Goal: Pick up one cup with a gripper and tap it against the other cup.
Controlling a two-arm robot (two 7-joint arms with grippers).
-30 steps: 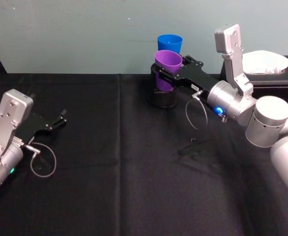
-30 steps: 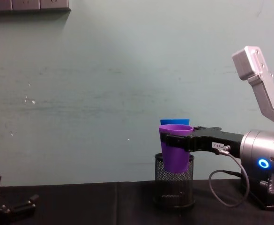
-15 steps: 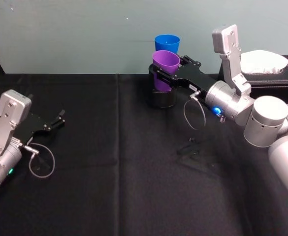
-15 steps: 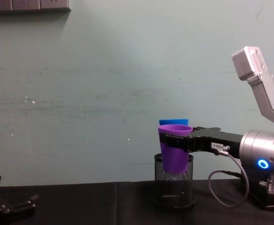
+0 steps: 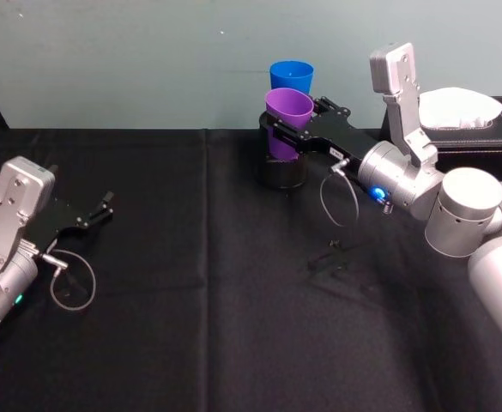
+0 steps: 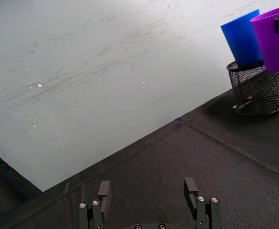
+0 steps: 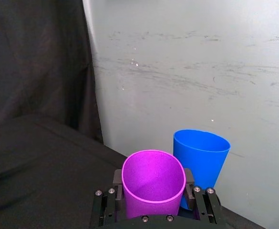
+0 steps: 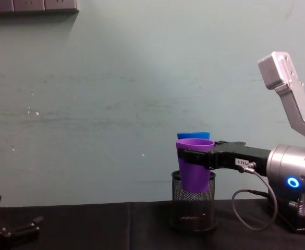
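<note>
Fingers (image 5: 306, 142) of right gripper (image 5: 278, 129) clamp purple cup (image 5: 289, 110), blue cup (image 5: 293, 74) just past them. Overshoot and we topple it or clip mesh holder (image 5: 283, 174) below. Left gripper (image 5: 103, 209) parked, spread.

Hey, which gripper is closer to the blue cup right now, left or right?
Right. The right gripper, shut on the purple cup, holds it close beside the blue cup. The left gripper rests open far off, toward the table's left side.
</note>
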